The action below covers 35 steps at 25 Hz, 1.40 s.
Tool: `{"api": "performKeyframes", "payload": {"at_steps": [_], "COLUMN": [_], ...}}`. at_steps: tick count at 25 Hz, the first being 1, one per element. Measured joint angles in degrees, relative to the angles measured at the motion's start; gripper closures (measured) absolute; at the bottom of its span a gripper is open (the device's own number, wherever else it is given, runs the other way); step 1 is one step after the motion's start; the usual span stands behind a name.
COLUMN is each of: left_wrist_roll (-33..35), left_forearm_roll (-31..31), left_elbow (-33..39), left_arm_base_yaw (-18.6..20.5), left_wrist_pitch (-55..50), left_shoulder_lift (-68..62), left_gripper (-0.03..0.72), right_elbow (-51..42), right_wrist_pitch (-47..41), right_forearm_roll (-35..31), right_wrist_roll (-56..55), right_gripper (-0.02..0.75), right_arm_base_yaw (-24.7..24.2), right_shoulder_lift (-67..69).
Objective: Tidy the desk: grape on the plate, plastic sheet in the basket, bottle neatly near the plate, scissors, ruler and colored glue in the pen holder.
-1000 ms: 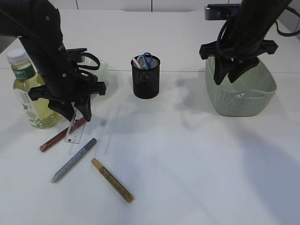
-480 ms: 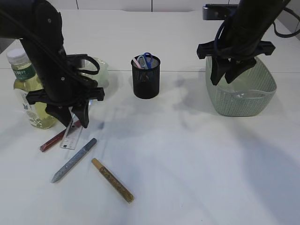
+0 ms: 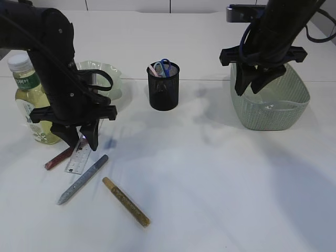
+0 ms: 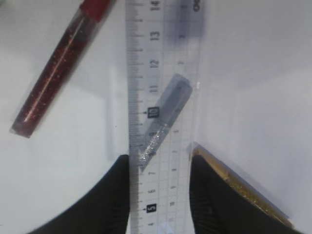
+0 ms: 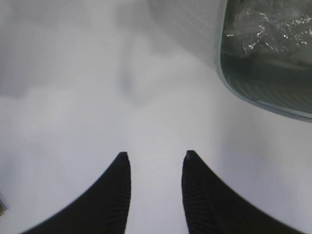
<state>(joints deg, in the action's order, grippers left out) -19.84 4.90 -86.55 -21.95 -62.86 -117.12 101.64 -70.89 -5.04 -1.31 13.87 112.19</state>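
Note:
My left gripper (image 3: pixel 81 140) (image 4: pixel 160 158) is shut on the clear ruler (image 3: pixel 77 156) (image 4: pixel 163 97), whose far end slopes down toward the table. Seen through the ruler is the silver glitter glue (image 3: pixel 83 179) (image 4: pixel 163 122). The red glue (image 3: pixel 59 158) (image 4: pixel 56 78) lies to its left and the gold glue (image 3: pixel 126 202) (image 4: pixel 243 190) to its right. The bottle (image 3: pixel 29 105) stands left of the arm, with the plate (image 3: pixel 113 79) behind it. Scissors (image 3: pixel 165 65) stand in the black pen holder (image 3: pixel 163 89). My right gripper (image 3: pixel 252 84) (image 5: pixel 155 155) hangs open and empty beside the basket (image 3: pixel 273 110) (image 5: pixel 195 24), which holds the plastic sheet (image 5: pixel 268 29). The grape is hidden.
A pink item stands in the pen holder beside the scissors. A dark device (image 3: pixel 244 11) is part of the right arm. The left arm's body blocks part of the plate and the bottle.
My left gripper has moved left and toward the table's near side, carrying the ruler along. The right gripper has shifted slightly left at the basket's rim.

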Motion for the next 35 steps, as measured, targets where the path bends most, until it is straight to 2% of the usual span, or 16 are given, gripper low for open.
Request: {"api": "performKeyframes", "payload": {"at_steps": [23, 35], "left_wrist_roll": [0.4, 1.2], "left_forearm_roll": [2.7, 5.1], "left_elbow": [-0.2, -6.6], "left_arm_base_yaw": [0.0, 0.0], "left_wrist_pitch": [-0.5, -0.5], "left_shoulder_lift": [-1.9, -1.9], "left_gripper": [0.419, 0.419], "right_elbow": [0.0, 0.0], "right_wrist_pitch": [0.0, 0.0], "right_forearm_roll": [-0.9, -2.4], "right_wrist_roll": [0.1, 0.1], "right_gripper": [0.447, 0.447], "right_arm_base_yaw": [0.0, 0.0], "right_shoulder_lift": [0.1, 2.5]}}
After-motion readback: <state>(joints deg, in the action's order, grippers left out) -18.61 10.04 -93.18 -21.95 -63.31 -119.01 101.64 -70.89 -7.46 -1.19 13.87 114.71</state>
